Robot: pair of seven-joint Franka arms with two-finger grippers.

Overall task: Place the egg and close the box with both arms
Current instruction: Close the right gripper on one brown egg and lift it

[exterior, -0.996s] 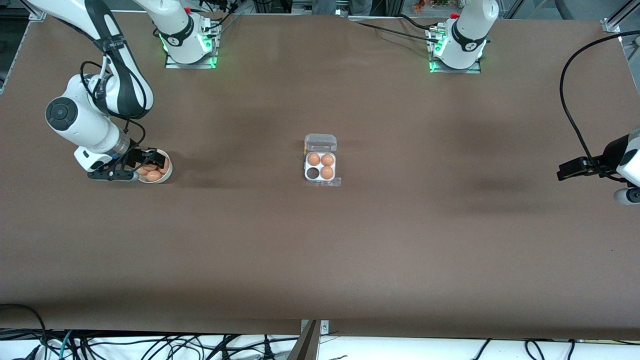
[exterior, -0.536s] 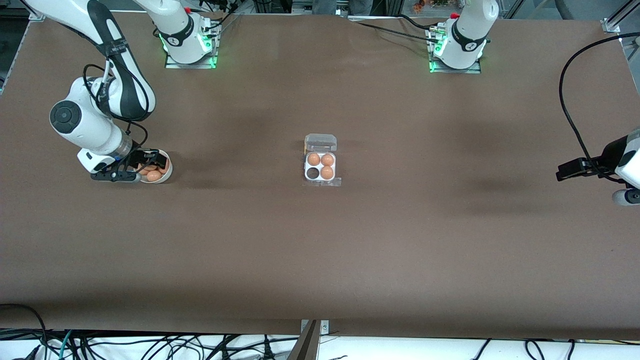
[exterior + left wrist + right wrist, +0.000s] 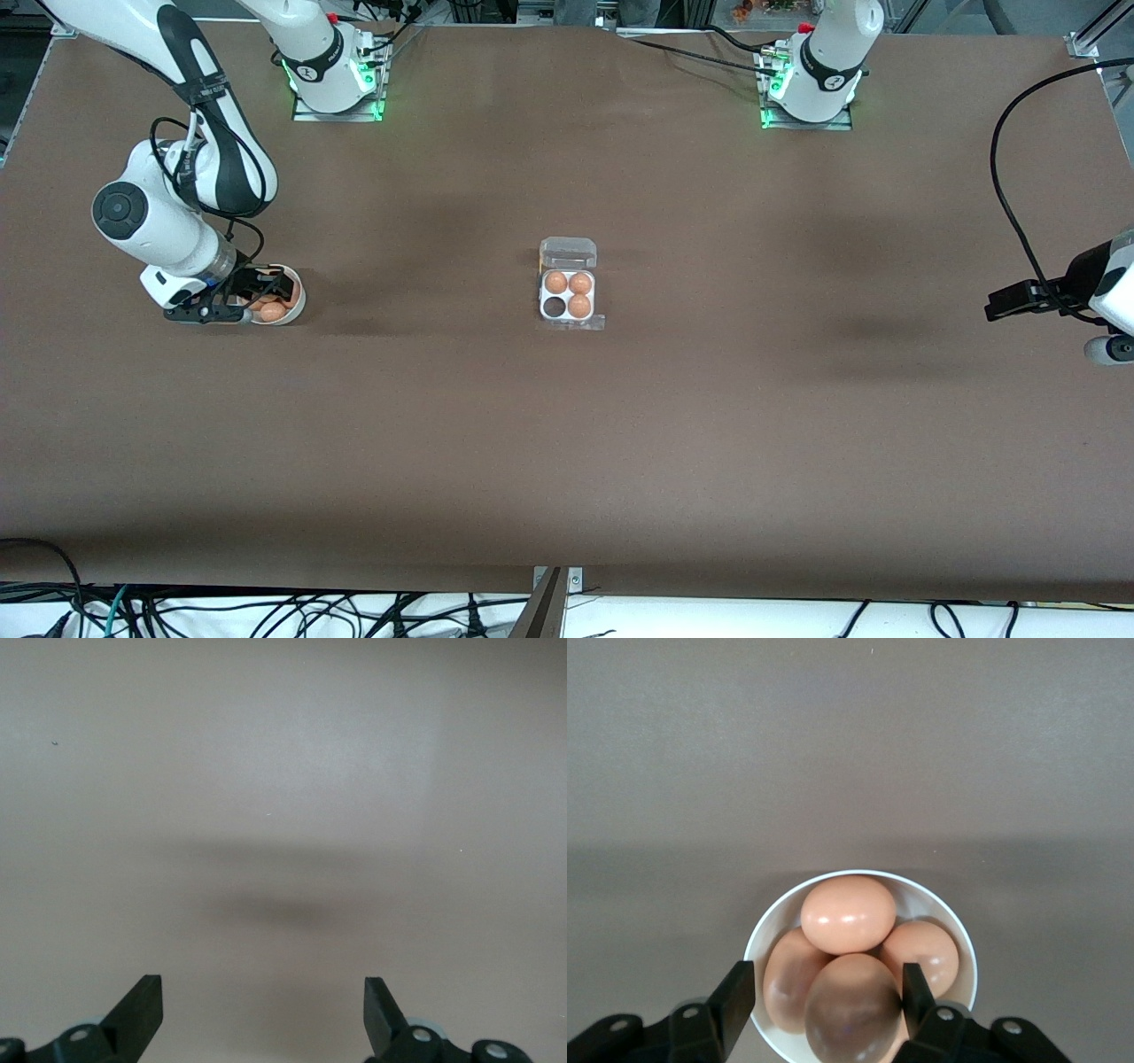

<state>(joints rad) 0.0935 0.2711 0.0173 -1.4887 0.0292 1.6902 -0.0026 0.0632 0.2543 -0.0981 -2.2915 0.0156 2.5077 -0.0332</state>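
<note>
A tan egg (image 3: 849,1008) sits between the right gripper's (image 3: 822,994) fingers in a white bowl (image 3: 772,926) — the clear-lidded box (image 3: 568,295) lies open mid-table, one cup empty.

In the front view the right gripper (image 3: 264,291) is covering most of the white bowl (image 3: 299,306), so the eggs inside are showing only as orange slivers too small to count. The left arm (image 3: 1103,283) is being cut off by the frame's edge at its own end of the table, and the left gripper (image 3: 999,306) is appearing there only as a dark shape. In the right wrist view the picture's edge is cropping the bowl's rim and the egg (image 3: 850,1005) sitting between the gripper's fingers (image 3: 740,992); whether either finger is touching it is unclear. In the left wrist view only the fingertips (image 3: 146,997) are showing.
</note>
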